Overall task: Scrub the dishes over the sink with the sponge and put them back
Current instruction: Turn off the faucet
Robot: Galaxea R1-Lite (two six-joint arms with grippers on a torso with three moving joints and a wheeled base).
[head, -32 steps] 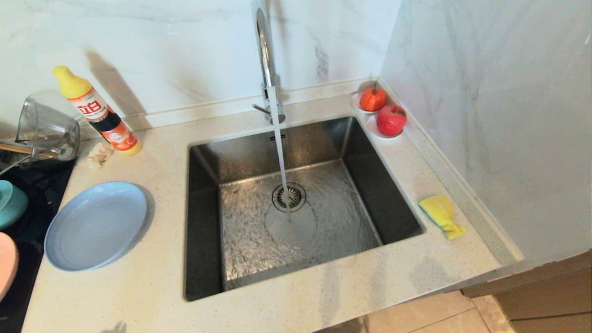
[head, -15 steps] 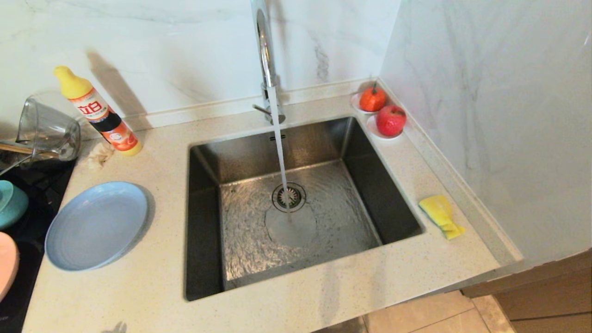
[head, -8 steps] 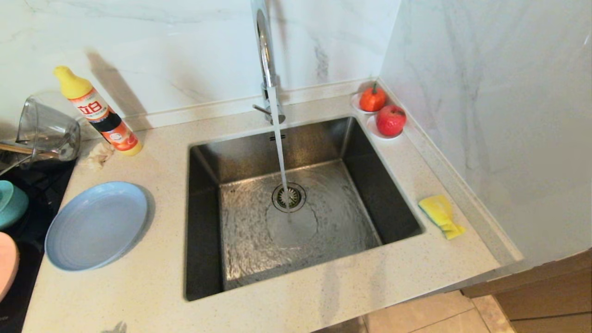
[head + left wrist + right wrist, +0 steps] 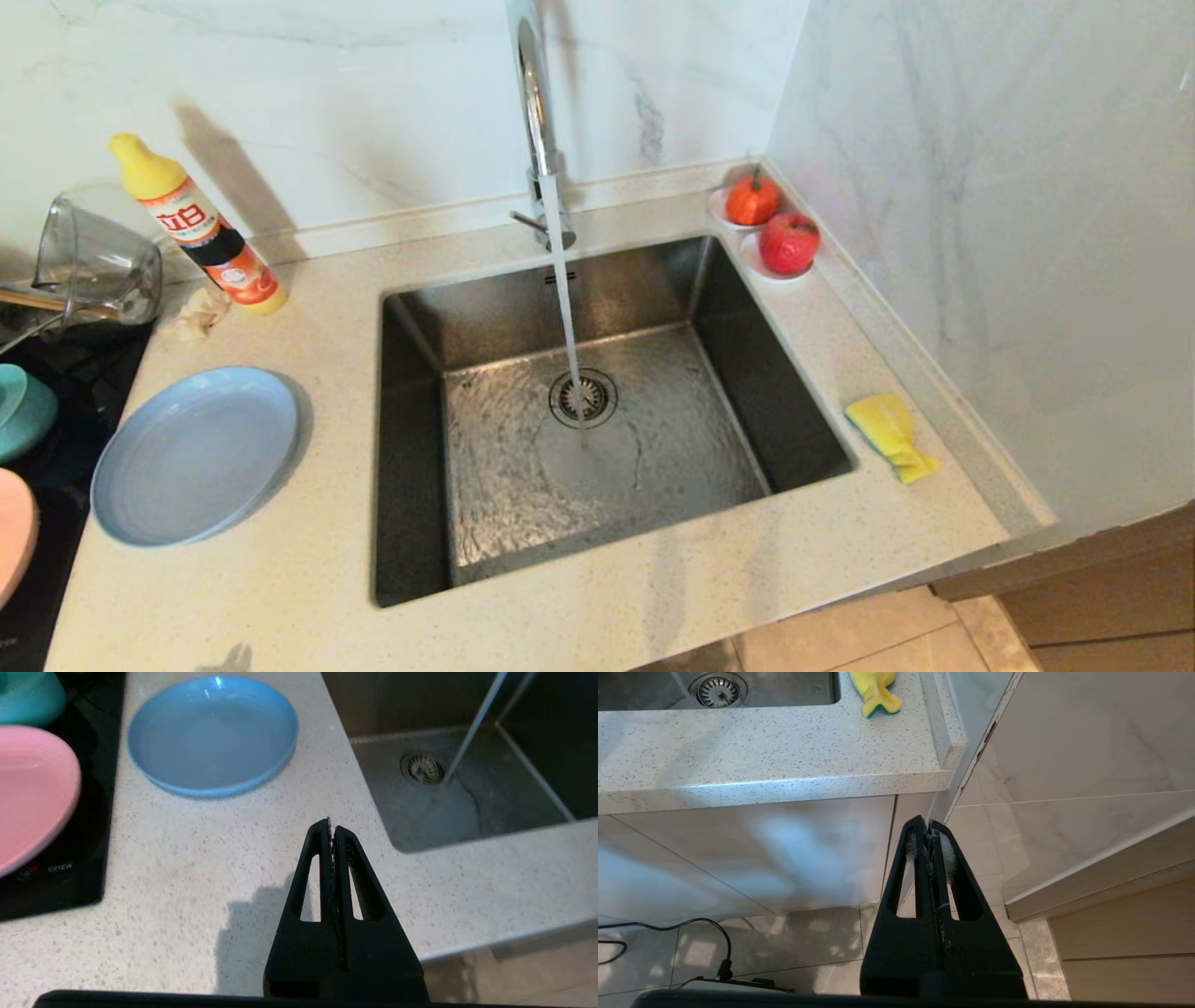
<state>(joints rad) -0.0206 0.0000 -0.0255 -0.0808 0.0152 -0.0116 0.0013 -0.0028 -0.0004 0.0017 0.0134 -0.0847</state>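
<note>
A grey-blue plate lies on the counter left of the sink. At the far left edge sit the teal bowl and the pink plate, on a black cooktop. The yellow and green sponge lies on the counter right of the sink. Water runs from the faucet onto the drain strainer. My left gripper is shut and empty above the counter's front, short of the blue plate. My right gripper is shut and empty, out past the counter's front edge.
A detergent bottle and a clear glass jug stand at the back left. Two red fruits on small saucers sit in the back right corner. A marble wall bounds the right side. A cable lies on the floor.
</note>
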